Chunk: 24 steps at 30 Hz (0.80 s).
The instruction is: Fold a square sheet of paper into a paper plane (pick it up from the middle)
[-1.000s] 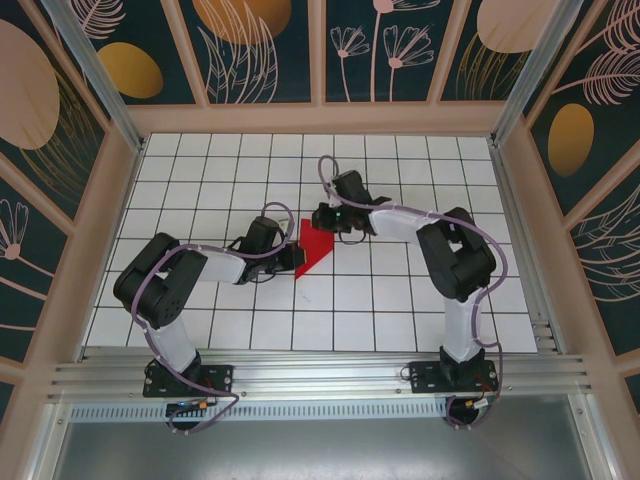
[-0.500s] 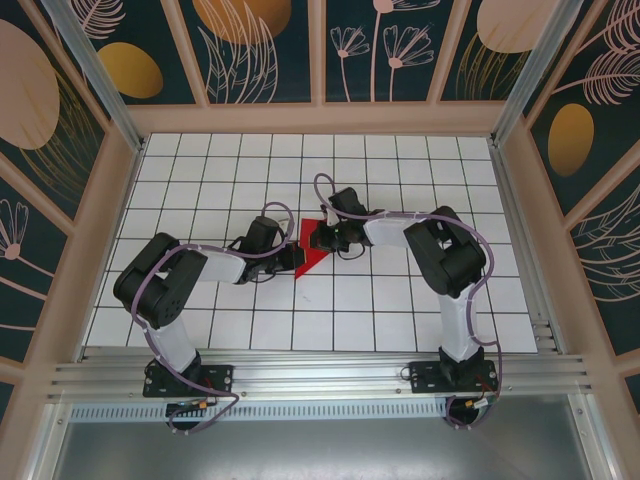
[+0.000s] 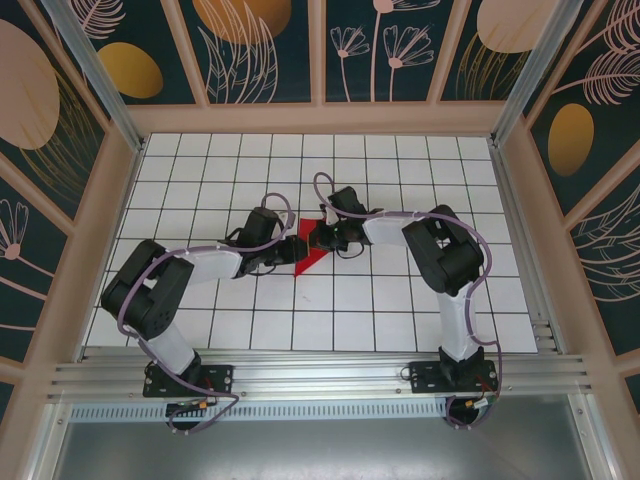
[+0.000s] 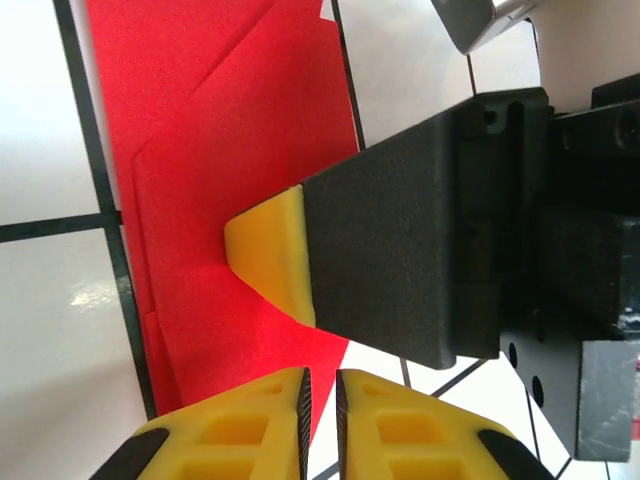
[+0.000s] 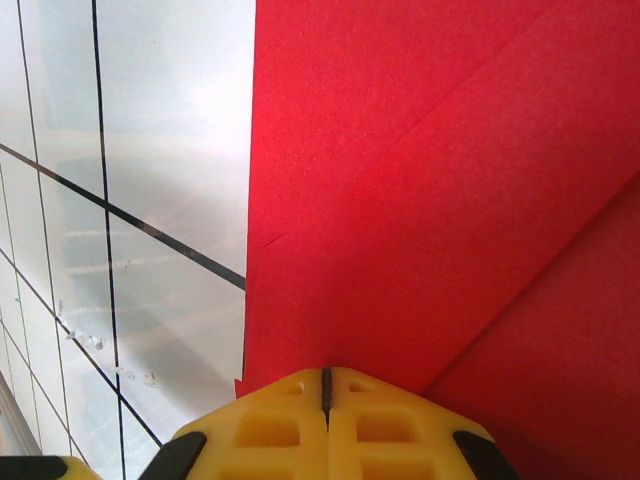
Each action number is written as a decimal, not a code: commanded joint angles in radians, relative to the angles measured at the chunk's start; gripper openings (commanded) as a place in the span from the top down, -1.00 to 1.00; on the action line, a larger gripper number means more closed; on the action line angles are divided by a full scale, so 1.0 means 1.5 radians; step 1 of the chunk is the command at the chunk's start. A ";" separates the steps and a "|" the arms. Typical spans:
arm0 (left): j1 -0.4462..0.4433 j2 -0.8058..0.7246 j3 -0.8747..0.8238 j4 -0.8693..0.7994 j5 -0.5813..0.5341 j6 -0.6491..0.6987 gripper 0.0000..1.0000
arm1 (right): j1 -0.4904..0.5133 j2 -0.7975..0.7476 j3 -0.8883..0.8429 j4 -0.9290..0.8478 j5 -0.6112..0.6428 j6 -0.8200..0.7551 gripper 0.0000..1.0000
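Observation:
The red paper [image 3: 311, 250] lies flat on the white grid table as a folded wedge with creased layers, its point toward the near side. In the left wrist view the paper [image 4: 220, 140] has diagonal folds. My left gripper [image 3: 290, 256] sits at the wedge's left edge; its yellow tips [image 4: 320, 390] are slightly open with nothing between them, hovering over the paper's narrow end. My right gripper [image 3: 319, 238] is shut, and its tips [image 5: 325, 385] press down on the paper [image 5: 420, 170]. Its yellow fingertip [image 4: 270, 250] rests on the red surface.
White tiled tabletop [image 3: 400, 290] with black grid lines stretches around the paper. Wooden frame posts and patterned walls close in the back and sides. An aluminium rail [image 3: 320, 375] runs along the near edge by the arm bases.
My right gripper moved down and toward the near side onto the paper's upper part. The left arm lifted its gripper slightly. The paper stayed in place.

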 commanded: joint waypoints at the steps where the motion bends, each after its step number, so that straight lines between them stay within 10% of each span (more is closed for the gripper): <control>1: 0.001 0.010 0.011 -0.007 0.035 0.002 0.65 | -0.003 0.064 -0.016 -0.077 0.068 0.000 1.00; 24: 0.001 0.052 -0.019 -0.102 -0.007 0.058 0.76 | -0.006 0.083 -0.003 -0.109 0.089 -0.004 1.00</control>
